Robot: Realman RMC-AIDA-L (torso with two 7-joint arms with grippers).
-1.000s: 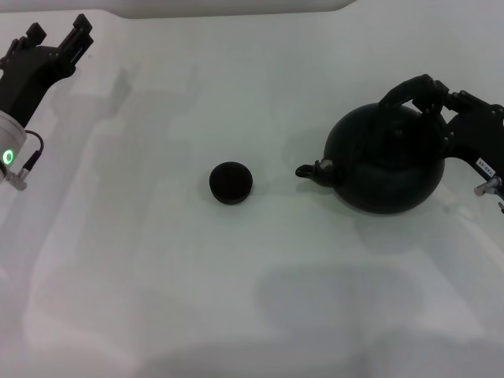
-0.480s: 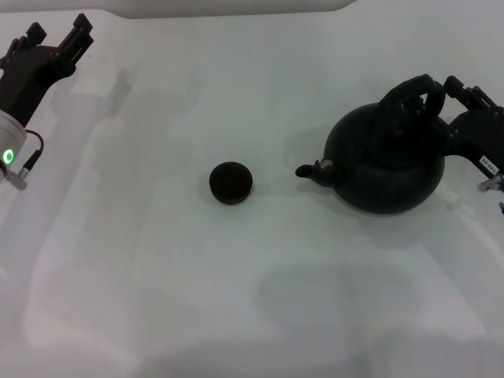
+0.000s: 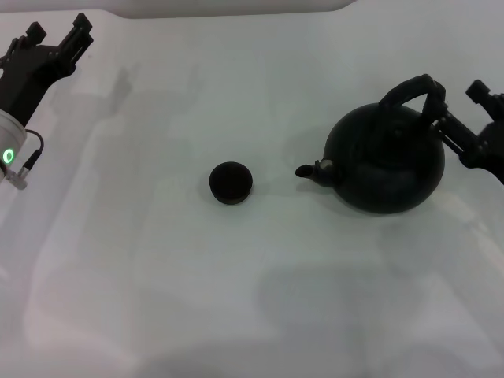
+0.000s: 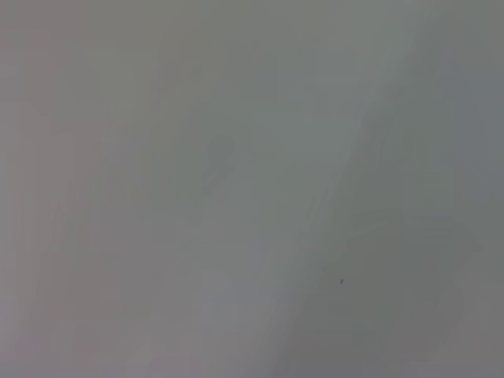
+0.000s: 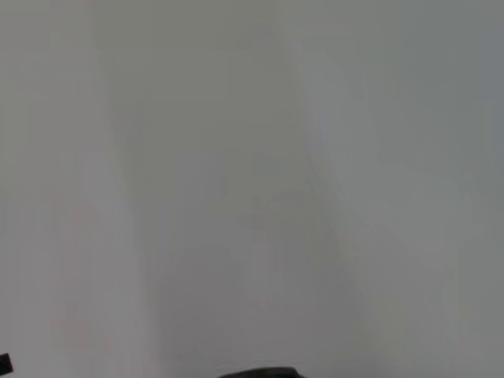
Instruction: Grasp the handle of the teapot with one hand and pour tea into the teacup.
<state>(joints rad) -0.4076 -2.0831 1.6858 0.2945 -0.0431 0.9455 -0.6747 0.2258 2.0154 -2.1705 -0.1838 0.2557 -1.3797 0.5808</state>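
Observation:
The round matte black teapot [image 3: 386, 161] stands upright on the white table at the right, its short spout [image 3: 311, 169] pointing left toward the teacup. Its arched black handle [image 3: 409, 90] rises over the top. The small black teacup [image 3: 231, 183] sits near the middle, clearly left of the spout. My right gripper [image 3: 458, 104] is open at the right edge, just beside the right end of the handle and not holding it. My left gripper [image 3: 57, 35] is open and parked at the far left. The right wrist view shows only a thin dark sliver [image 5: 260, 372] at its edge.
The white table [image 3: 236, 299] spreads around the teapot and cup. Its back edge runs along the top of the head view [image 3: 236, 12]. The left wrist view shows only bare pale surface [image 4: 252, 189].
My right gripper has drawn back to the right, off the teapot's handle. The teapot, the teacup and the left arm have not moved.

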